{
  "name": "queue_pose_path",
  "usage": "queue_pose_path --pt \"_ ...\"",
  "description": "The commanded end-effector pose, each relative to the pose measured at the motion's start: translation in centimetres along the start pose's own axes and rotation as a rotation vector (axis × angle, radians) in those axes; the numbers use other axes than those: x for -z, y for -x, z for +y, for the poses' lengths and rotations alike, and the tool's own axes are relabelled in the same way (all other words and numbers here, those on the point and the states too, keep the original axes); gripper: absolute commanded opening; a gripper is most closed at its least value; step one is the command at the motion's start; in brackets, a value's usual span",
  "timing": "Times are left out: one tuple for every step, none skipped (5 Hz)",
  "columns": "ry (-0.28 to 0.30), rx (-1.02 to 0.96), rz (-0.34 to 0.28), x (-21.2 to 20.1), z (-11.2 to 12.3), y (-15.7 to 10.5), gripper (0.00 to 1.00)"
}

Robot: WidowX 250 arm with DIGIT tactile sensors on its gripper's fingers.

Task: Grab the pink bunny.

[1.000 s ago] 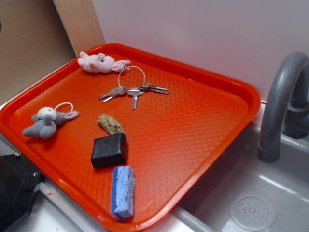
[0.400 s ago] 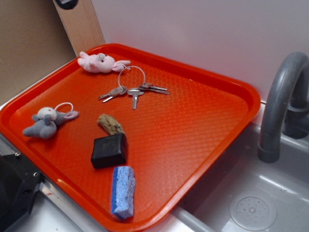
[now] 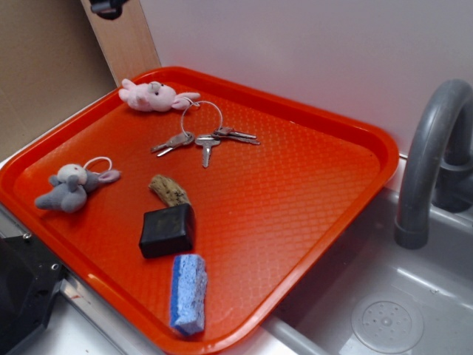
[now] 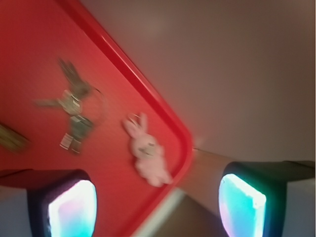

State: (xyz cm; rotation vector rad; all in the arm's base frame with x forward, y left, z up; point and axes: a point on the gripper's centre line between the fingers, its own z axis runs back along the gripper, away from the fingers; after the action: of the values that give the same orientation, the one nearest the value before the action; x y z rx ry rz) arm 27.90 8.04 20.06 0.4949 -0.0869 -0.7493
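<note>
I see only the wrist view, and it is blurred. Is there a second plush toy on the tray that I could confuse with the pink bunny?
Observer: Yes. A grey-and-white plush lies near the left edge of the tray, well apart from the pink bunny at the back corner.
Operator: What else is on the tray that I do not see?
Observer: A black block and a blue sponge, both toward the front edge.
Operator: Is the gripper already down at the bunny?
Observer: No. Only a dark part of the gripper shows at the top edge of the exterior view, clear of the bunny.
</note>
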Motion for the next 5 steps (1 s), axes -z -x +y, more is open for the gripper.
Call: queue_pose_path --pt "-0.022 0.225 0.176 7.0 -1.6 -3.2 1.00" --pt "-0.021 0.271 0.246 10.2 -2.5 -3.8 1.00" --pt "0.010 0.287 0.321 13.4 -2.8 -3.0 1.00" --pt "0.027 0.283 0.380 15.1 -2.8 -1.2 1.00" --pt "-0.035 0.281 0.446 15.4 -2.5 0.0 1.00"
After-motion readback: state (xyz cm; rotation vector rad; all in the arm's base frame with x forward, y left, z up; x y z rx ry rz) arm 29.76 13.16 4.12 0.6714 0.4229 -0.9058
